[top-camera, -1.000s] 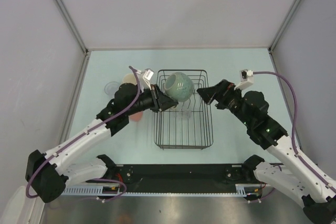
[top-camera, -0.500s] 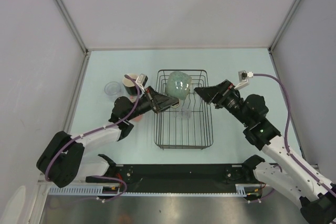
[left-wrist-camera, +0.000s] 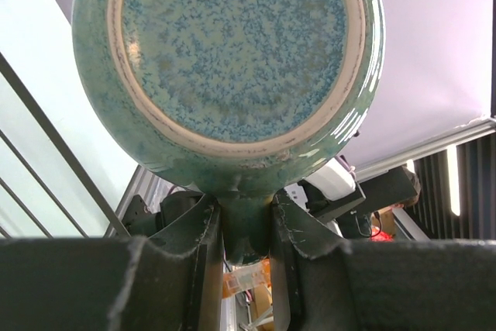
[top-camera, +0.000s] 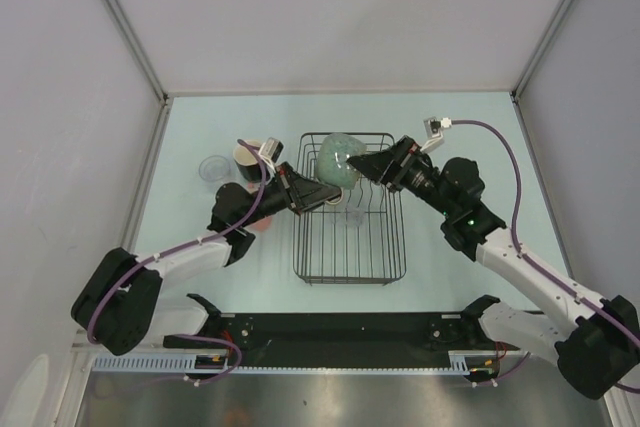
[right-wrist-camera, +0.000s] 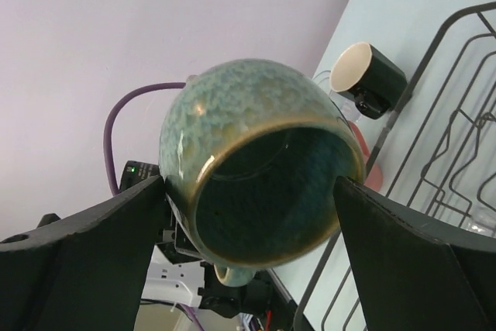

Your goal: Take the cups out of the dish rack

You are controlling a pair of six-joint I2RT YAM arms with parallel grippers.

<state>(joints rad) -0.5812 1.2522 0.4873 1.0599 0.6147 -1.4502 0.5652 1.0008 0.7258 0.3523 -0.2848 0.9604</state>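
Observation:
My left gripper (top-camera: pixel 318 190) is shut on the handle of the sage-green mug (top-camera: pixel 340 159) and holds it tipped on its side above the far end of the black wire dish rack (top-camera: pixel 350 257). In the left wrist view the mug's speckled base (left-wrist-camera: pixel 240 52) fills the frame and my fingers (left-wrist-camera: pixel 194 253) clamp its handle (left-wrist-camera: pixel 246 222). My right gripper (top-camera: pixel 365 165) is open, its jaws standing on either side of the mug's open mouth (right-wrist-camera: pixel 263 176) without touching it. A clear tumbler (top-camera: pixel 350 215) sits in the rack.
Left of the rack stand a dark pale-rimmed cup (top-camera: pixel 248 155), also in the right wrist view (right-wrist-camera: pixel 368 75), and a clear glass (top-camera: pixel 213 167). A salmon-pink cup (top-camera: pixel 262 221) is partly hidden under my left arm. Grey walls close in the table.
My right gripper has moved left until its open jaws flank the mug. My left arm turned the mug, then held still over the last half second.

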